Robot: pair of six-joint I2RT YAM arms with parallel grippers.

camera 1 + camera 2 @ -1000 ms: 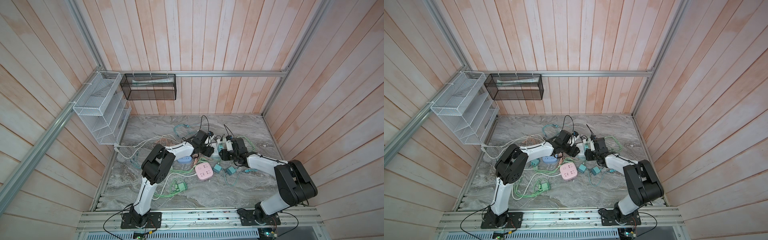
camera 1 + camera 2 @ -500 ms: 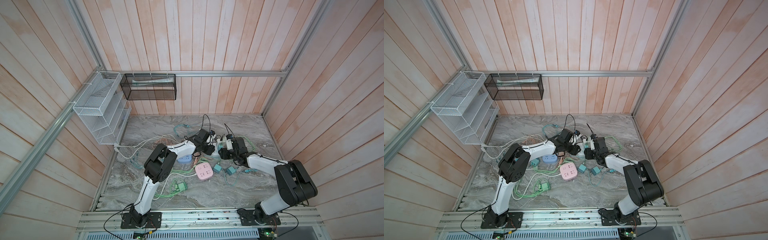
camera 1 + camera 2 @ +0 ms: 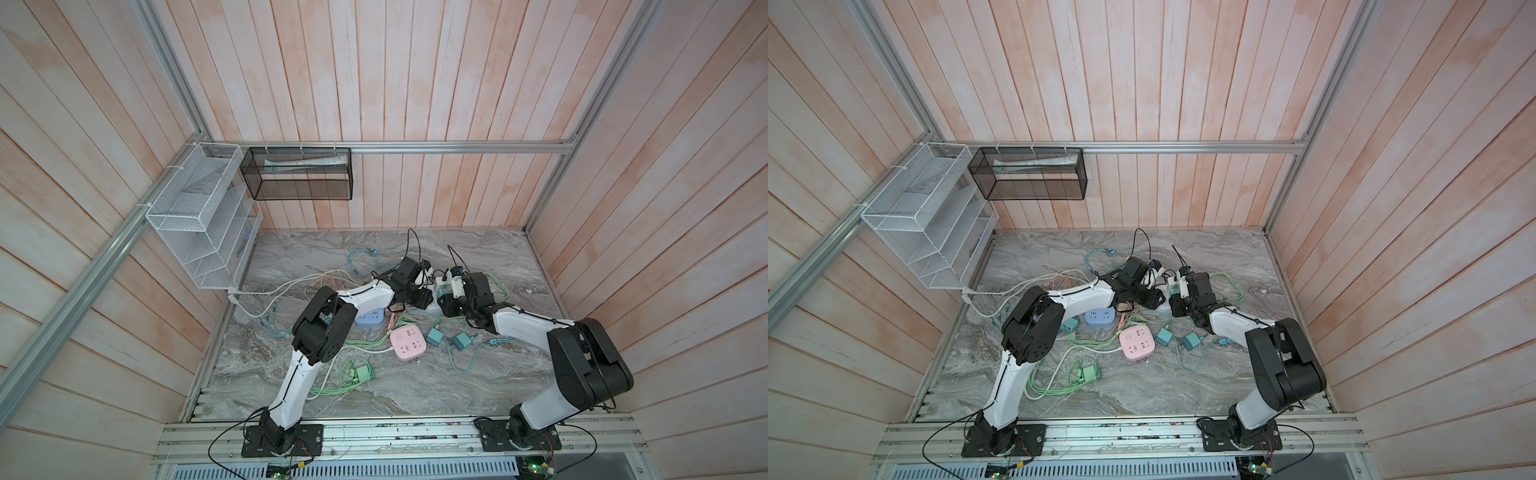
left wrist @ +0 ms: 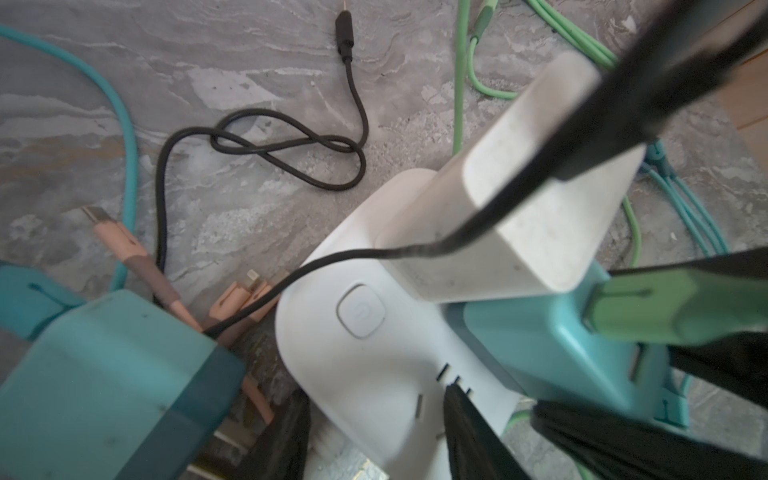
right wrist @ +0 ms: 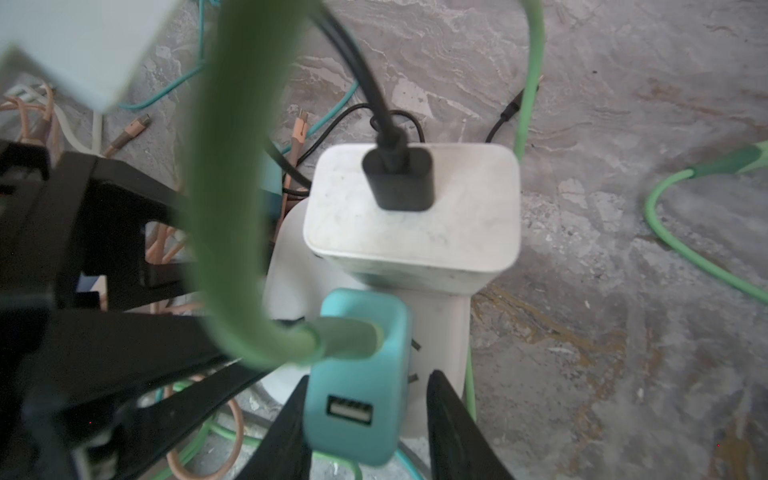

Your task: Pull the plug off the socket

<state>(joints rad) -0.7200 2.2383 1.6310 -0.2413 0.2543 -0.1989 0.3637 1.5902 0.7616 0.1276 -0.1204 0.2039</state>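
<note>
No plug is out of the white socket (image 4: 365, 374) yet. My right fingers (image 5: 453, 428) sit open around the teal plug (image 5: 357, 374); my left fingers (image 4: 469, 432), I cannot tell.

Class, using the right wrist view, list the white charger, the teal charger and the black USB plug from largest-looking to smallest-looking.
1. white charger
2. teal charger; it may sit at a different depth from the camera, so its true size against the white one is unsure
3. black USB plug, clearly smallest
</note>
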